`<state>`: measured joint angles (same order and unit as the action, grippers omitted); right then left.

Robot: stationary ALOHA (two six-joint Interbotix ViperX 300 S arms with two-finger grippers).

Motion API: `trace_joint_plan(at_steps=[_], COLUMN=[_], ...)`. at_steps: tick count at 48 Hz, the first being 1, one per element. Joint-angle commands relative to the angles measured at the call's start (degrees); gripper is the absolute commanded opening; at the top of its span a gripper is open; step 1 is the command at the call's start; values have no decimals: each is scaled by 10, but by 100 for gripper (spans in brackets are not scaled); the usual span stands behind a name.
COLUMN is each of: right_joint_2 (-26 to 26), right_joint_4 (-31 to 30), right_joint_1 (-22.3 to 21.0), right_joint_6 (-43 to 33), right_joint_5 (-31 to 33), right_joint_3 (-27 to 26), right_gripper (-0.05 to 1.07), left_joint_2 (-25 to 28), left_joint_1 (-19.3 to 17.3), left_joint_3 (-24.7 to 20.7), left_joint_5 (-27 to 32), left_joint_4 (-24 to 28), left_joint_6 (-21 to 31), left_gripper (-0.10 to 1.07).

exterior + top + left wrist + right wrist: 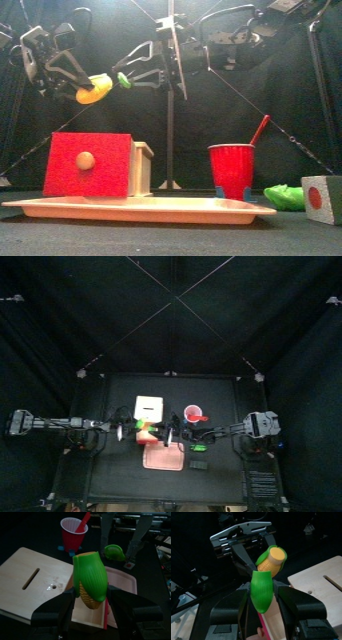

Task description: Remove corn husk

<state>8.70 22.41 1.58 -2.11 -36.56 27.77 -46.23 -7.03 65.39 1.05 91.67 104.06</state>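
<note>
So my left gripper (pixel 88 602) is clamped on the yellow cob of a small toy corn (pixel 90 594), which still has one green plastic husk leaf (pixel 90 573) wrapped over it. My right gripper (pixel 261 607) has its jaws pinched on a second green husk leaf (pixel 262 589) that's already peeled off the cob. In the front view all of this hangs in the upper left of the frame, well above the table. I'd call it about halfway: one leaf off, one left to strip. Below sits a flat pink tray (pixel 134 208) in front of a red-faced wooden box (pixel 91 165), with a red plastic cup (pixel 231 170) and utensil at lower right. Black table, black curtains all around.
</note>
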Motion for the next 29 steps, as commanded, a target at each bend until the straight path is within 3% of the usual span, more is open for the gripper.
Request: trace_joint_plan(at_steps=[1, 29], right_joint_2=[-29, -25], right_joint_4=[-2, -3], right_joint_1=[1, 1], right_joint_6=[2, 3], right_joint_5=[-3, -3], right_joint_3=[-5, -5], right_gripper=[35, 35], left_joint_2=[-21, -36], left_joint_1=[-2, -2], left_joint_3=[-8, 11], left_joint_5=[-4, -4], left_joint_4=[5, 4], left_joint_6=[0, 1], left_gripper=[81, 81])
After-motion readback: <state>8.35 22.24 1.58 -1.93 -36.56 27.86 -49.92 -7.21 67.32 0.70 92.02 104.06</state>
